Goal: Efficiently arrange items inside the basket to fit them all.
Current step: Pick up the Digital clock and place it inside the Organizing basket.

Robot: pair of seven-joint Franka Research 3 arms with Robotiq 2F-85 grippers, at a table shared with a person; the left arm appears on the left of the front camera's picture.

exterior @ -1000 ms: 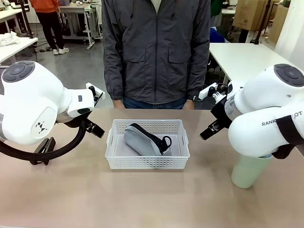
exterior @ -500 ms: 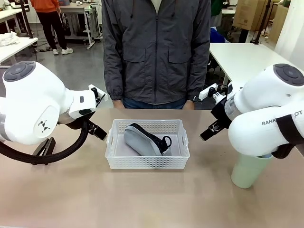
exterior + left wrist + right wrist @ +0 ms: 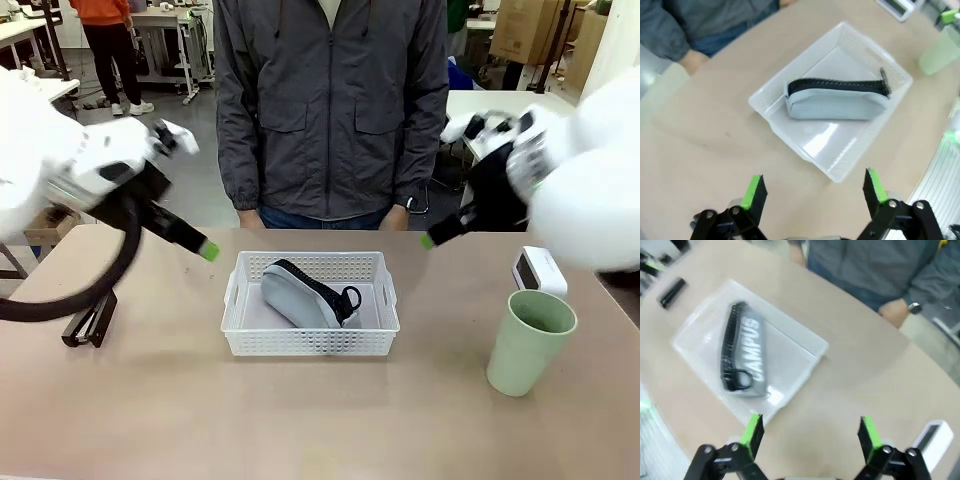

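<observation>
Left claw (image 3: 815, 190) and right claw (image 3: 810, 432) both gape wide, empty, raised above the counter (image 3: 300, 420) either side of the basket (image 3: 310, 345). Pencil case (image 3: 300, 293) on its side inside, long axis roughly along the basket's length, slightly diagonal. Cup (image 3: 530, 345) and white box (image 3: 540, 270) outside, nearer the right claw; stapler (image 3: 90, 322) outside, nearer the left. Judged: three items not yet in.

Colours noted: white perforated plastic basket (image 3: 310, 342), grey-and-black fabric pencil case (image 3: 295, 295).
White lettering is printed on the pencil case; a pale-green plastic cup (image 3: 528, 350), small white box (image 3: 540, 270) and black stapler (image 3: 88, 322) are seen.
</observation>
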